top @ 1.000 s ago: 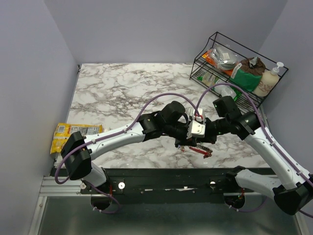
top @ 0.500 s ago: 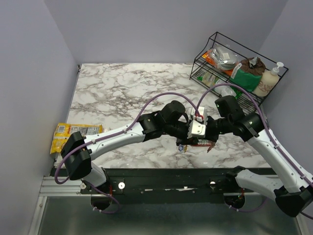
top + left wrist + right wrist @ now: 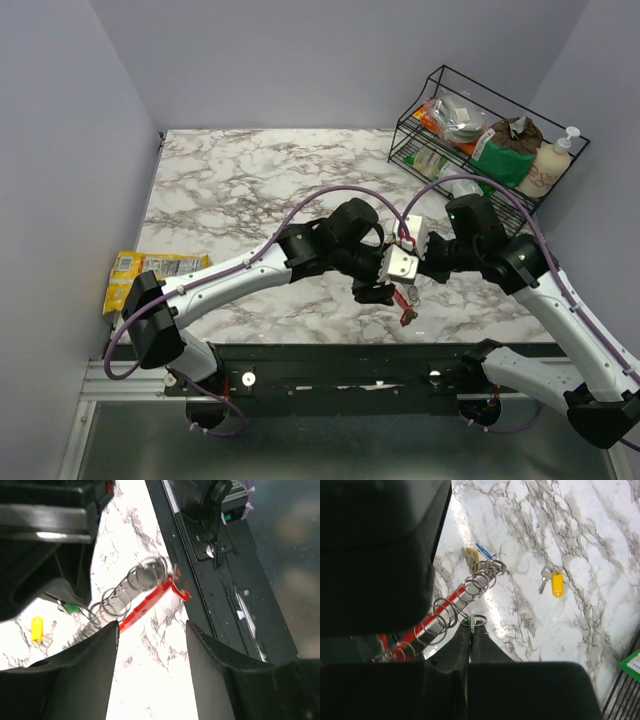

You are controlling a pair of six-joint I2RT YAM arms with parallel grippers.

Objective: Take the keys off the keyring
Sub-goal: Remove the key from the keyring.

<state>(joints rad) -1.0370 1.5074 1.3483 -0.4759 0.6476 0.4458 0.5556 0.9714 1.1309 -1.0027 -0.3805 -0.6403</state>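
**While right pincer pinches a key ring, left jaws stand spread at the keyring**

Where the two arms meet, at the near middle of the table (image 3: 230,190), the keyring (image 3: 405,303) hangs slanted with its red end toward the near edge. Whether that end touches the marble: cannot tell.

Left gripper (image 3: 152,630): fingers (image 3: 80,680) spread wide, nothing between them. The keyring shows just beyond the gap, with the red bar low and the grey metal part strung with wire rings above it.

Right gripper (image 3: 470,632): fingers pressed together, pinching the small split ring of the green key (image 3: 470,624), which sits at the keyring's coil of rings.

A yellow tag (image 3: 473,556) and a blue tag (image 3: 483,551) show at the far end of the coil, still on the keyring. One yellow key (image 3: 556,583) lies flat on the marble, well apart from the keyring.

Far right corner: wire rack (image 3: 440,75) with packets and a soap bottle (image 3: 550,165). Near left edge: yellow snack packet (image 3: 150,272).
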